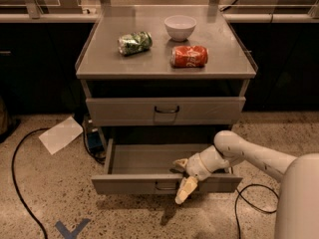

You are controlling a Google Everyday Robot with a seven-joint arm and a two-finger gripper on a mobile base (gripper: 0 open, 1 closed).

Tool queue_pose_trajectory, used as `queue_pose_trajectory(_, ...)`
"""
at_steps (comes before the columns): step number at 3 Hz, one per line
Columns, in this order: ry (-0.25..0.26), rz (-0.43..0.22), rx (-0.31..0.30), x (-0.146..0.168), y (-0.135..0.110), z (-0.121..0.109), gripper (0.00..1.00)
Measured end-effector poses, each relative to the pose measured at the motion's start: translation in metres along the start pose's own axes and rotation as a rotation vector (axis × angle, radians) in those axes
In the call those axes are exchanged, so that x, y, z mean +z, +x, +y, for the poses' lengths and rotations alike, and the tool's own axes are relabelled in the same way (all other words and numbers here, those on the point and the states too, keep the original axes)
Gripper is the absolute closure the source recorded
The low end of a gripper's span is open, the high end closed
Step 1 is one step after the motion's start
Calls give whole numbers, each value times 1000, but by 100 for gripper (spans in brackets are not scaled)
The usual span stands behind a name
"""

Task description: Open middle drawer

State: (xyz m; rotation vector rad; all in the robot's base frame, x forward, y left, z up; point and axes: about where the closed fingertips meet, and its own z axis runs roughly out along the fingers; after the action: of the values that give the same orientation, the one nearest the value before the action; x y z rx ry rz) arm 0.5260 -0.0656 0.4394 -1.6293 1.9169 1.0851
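The middle drawer [124, 184] is a long, low grey metal drawer under the closed top drawer [119, 111]. It stands pulled out toward me, and its plain shallow grey inside [144, 158] shows. A small dark wire handle [163, 186] sits at the centre of its front panel. My gripper [181, 177] is at the front panel, just right of the handle. One cream finger [179, 163] is inside the drawer and the other [182, 191] hangs down in front, so they straddle the panel. My white arm [249, 156] reaches in from the right.
On the cabinet top [109, 59] lie a green crushed can [134, 42], a white bowl [180, 27] and a red soda can [189, 56]. A sheet of paper [61, 134], a blue object [93, 140] and black cables [17, 183] are on the floor to the left. Another cable [244, 195] lies at the right.
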Motion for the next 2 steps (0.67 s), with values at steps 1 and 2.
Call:
queue_pose_trajectory(1, -28, -7, 11, 5, 10, 27, 0)
queue_pose_trajectory(2, -95, -29, 30, 16, 15, 72, 0)
